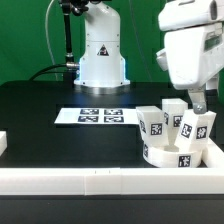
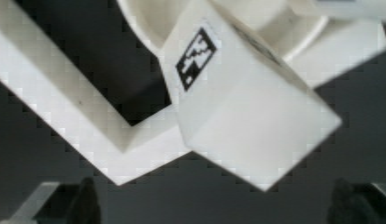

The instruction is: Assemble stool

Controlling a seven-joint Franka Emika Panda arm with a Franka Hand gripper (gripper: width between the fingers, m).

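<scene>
So starting at the left of the exterior view, there's a small white block (image 1: 3,144) poking in at the left edge, sitting on the black tabletop (image 1: 40,110). Moving toward center, the marker board (image 1: 98,116) lies flat in front of the robot's white base (image 1: 101,52). Along the lower edge runs the long white border rail (image 1: 100,178). Over at lower right is the stool's seat disc (image 1: 172,153), tucked in the rail's corner with a few white legs (image 1: 154,124) standing on it. The hand (image 1: 199,103) hangs just above those legs, at right. The wrist view shows a tagged leg (image 2: 243,110) up close, fingertips (image 2: 60,203) spread either side, not gripping anything.
</scene>
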